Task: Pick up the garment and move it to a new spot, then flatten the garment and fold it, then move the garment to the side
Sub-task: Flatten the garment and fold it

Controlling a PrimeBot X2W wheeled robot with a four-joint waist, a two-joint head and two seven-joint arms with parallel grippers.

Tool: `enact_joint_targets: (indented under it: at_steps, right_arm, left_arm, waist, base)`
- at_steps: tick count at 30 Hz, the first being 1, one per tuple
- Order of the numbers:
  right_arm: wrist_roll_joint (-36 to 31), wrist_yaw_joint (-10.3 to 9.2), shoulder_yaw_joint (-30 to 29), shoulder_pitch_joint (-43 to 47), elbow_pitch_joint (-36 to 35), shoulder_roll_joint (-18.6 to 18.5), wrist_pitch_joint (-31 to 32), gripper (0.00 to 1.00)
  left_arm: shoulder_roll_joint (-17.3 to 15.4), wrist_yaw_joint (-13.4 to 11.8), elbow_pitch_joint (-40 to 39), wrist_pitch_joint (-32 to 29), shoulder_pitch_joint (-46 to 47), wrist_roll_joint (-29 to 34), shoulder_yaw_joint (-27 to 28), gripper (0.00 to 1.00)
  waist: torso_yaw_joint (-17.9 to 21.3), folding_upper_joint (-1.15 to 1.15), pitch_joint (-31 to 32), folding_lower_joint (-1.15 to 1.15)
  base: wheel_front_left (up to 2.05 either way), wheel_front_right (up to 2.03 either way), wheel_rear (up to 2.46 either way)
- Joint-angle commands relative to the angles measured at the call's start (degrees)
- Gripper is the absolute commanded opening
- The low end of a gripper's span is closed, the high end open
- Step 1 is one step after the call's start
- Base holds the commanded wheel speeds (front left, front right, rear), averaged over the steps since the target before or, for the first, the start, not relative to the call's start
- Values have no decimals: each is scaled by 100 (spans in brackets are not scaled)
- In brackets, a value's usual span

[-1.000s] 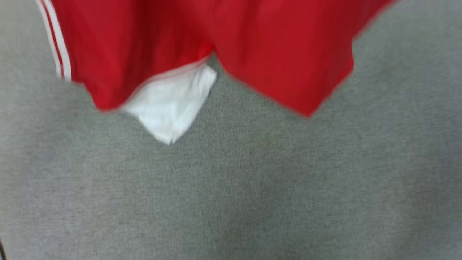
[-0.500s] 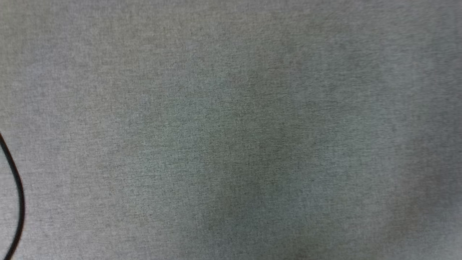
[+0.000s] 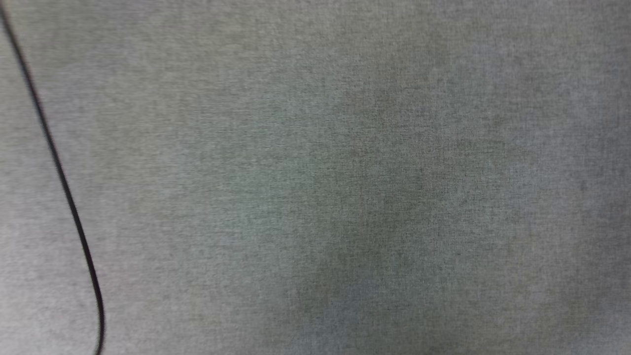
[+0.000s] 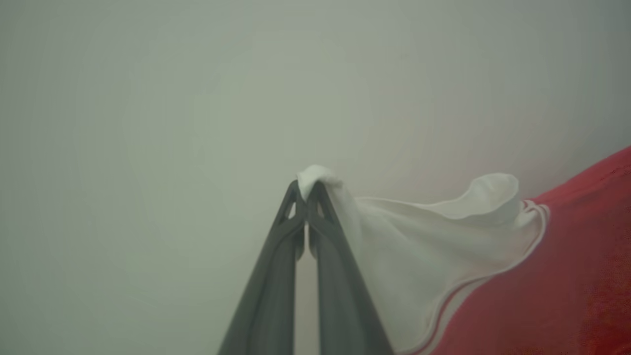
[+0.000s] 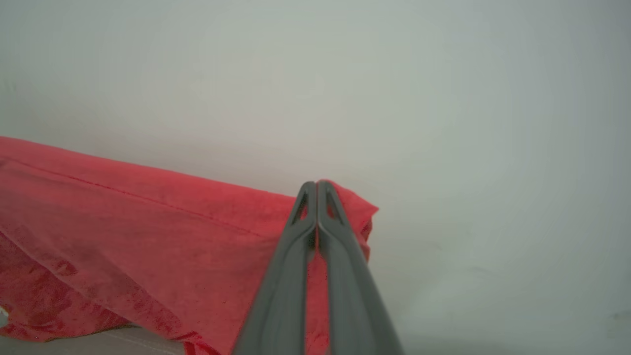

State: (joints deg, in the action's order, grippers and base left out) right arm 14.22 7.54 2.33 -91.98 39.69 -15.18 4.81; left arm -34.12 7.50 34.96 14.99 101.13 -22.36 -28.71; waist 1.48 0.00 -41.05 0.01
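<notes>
In the left wrist view my left gripper [image 4: 306,190] is shut on the tip of a white sleeve of the garment [image 4: 434,241], which hangs away to the right into its red body with striped trim. In the right wrist view my right gripper [image 5: 316,190] is shut on a corner of the red garment [image 5: 162,231], whose cloth stretches off to the left and sags below. Both views face a blank pale surface behind the cloth.
The head view looks down on a grey fabric-covered surface [image 3: 345,187]. A thin black cable [image 3: 59,172] curves down its left side.
The head camera has swung: the red and white garment that hung across the top a second ago has left the head view, and the black cable has come further into it at the left.
</notes>
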Motion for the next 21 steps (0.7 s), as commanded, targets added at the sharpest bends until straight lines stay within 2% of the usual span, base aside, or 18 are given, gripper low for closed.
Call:
enact_joint_targets:
  at_steps: [1,9,16,17,18,21]
  right_arm:
    - [49,-10,60,257,132,28,-112,0]
    - [446,-10,371,1514,369,121,-448,0]
    - [1131,-9,620,2971,264,-14,-408,0]
    - [1131,-9,620,2971,264,-14,-408,0]
    - [1346,-9,679,3430,213,-52,-383,0]
    - [1624,-9,810,4080,121,-145,-263,0]
  left_arm:
    - [42,-9,-286,25,-588,107,94,0]
    - [524,-38,-1421,20,-3180,153,787,0]
    - [773,-27,-2129,21,-5437,193,887,0]
    - [773,-27,-2129,21,-5437,193,887,0]
    - [812,-61,-2225,21,-6025,224,887,0]
    - [850,-148,-2345,21,-6853,257,880,0]
  waist:
    - [-81,0,117,-1]
    - [-251,0,820,-1]
    - [-352,0,1660,-1]
    - [-352,0,1660,-1]
    - [-371,0,1892,-1]
    - [-398,0,2182,-1]
  base:
    - [0,0,0]
    - [0,0,0]
    - [0,0,0]
    - [0,0,0]
    - [0,0,0]
    - [0,0,0]
